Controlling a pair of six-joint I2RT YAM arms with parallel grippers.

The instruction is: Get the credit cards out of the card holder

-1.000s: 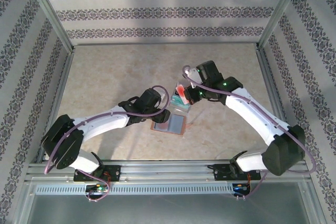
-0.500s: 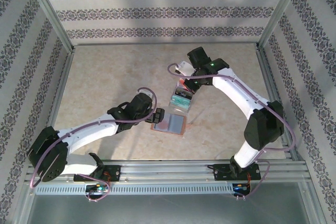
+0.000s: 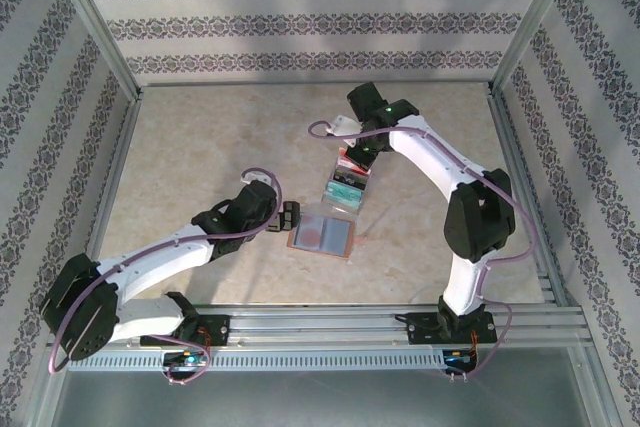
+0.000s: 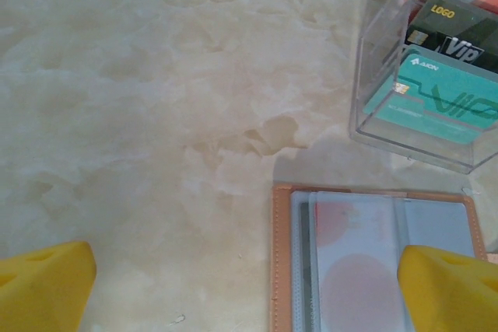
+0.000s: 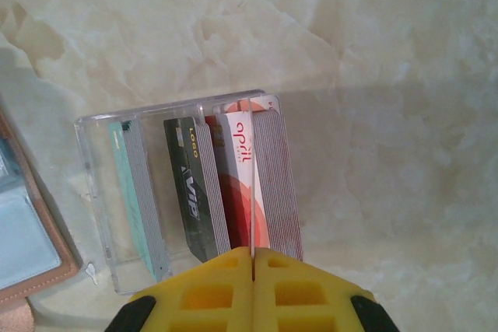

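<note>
- Card holder [image 4: 366, 270]: a reddish-brown bifold lying open and flat with its grey-blue panels facing up. It sits beneath the left gripper [image 4: 247, 289], whose fingers are spread, and reaches under the right finger.
- Red-and-white card [image 5: 236, 184]: stands on edge, pinched between the closed pads of the right gripper [image 5: 253, 266].
- Dark card [image 5: 191, 192] and teal card [image 5: 124, 184]: stand on edge side by side, just left of the pinched card in the right wrist view.
</note>
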